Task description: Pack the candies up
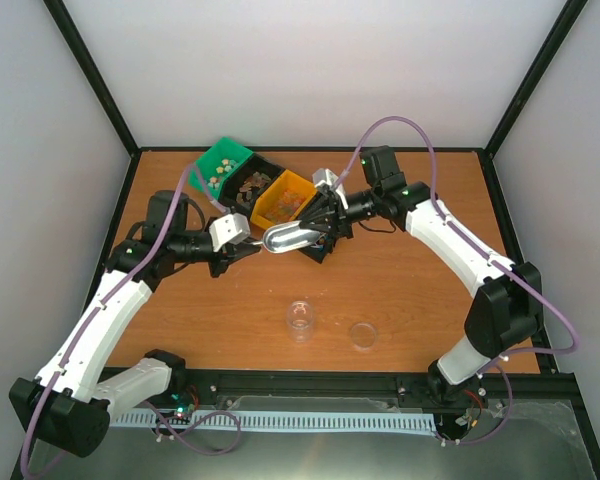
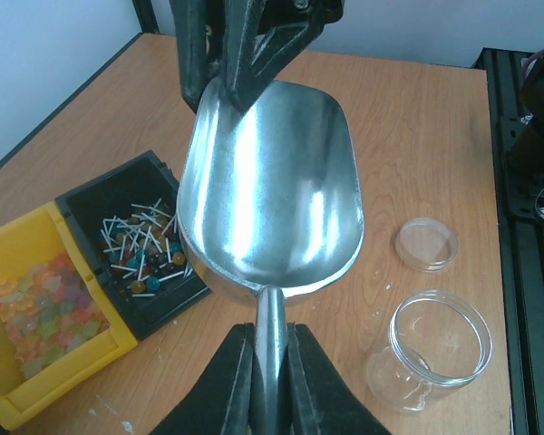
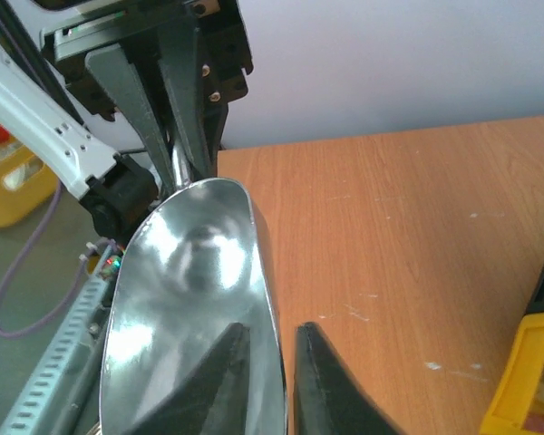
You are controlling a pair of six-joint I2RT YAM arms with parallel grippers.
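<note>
Overhead: silver scoop (image 1: 290, 237) held above the table (image 1: 400, 290) between both arms. The left gripper (image 1: 255, 243) is closed on the scoop's handle, and the right gripper (image 1: 316, 226) is opening around its opposite rim. The candies (image 1: 246, 187) lie in a row of bins (image 1: 227, 158) just behind the scoop. A clear jar (image 1: 300, 318) and its lid (image 1: 363, 334) stand in front of the scoop, apart from it.

Left wrist: handle clamped tight between the fingers (image 2: 225, 381). Left of the scoop are stick candies in a black bin (image 2: 118, 177) and pale ones in a yellow bin (image 2: 72, 362). The jar is to its right.

Right wrist: one finger inside the scoop's bowl, the other outside, with the wall loose between.
</note>
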